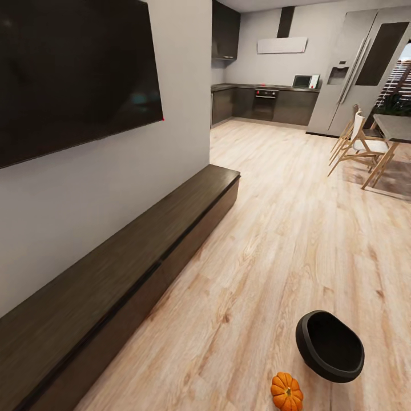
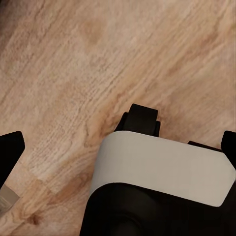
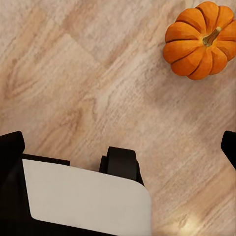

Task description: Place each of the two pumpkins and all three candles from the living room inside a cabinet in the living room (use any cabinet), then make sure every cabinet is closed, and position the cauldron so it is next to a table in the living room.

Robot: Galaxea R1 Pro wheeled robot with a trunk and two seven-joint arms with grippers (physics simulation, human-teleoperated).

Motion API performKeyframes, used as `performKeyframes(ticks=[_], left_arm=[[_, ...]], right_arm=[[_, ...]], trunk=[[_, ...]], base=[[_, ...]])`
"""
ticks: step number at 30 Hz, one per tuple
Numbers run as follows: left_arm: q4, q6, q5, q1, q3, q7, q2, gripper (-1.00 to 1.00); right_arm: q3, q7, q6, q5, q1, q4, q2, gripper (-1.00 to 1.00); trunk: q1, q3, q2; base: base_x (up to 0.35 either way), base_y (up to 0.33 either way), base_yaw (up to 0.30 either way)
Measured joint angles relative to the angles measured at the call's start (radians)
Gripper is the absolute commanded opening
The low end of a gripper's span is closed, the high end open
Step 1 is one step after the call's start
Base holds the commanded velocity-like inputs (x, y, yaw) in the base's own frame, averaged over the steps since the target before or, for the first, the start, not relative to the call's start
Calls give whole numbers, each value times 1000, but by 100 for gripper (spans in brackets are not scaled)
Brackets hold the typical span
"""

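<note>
The long dark cabinet (image 1: 114,268) runs along the wall at nine o'clock, shut. The black cauldron (image 1: 330,345) sits on the floor at five o'clock, probably heavy. Just beside it stands a pumpkin (image 1: 286,391) — light, rigid, best gripped across its ribs. Both grippers' fingertips sit wide apart, empty.

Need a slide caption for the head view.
Pumpkin and black cauldron on the wood floor beside the closed cabinet.
</note>
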Motion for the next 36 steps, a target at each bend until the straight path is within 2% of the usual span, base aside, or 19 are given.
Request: performKeyframes(ticks=[12, 36], left_arm=[[0, 3, -2, 0, -2, 2, -6, 100], [0, 3, -2, 0, -1, -1, -7, 100]], right_arm=[[0, 0, 0, 0, 0, 0, 0, 100], [0, 0, 1, 0, 0, 0, -1, 100]], trunk=[[0, 0, 0], [0, 0, 0]], base=[[-160, -148, -27], [-17, -17, -273]])
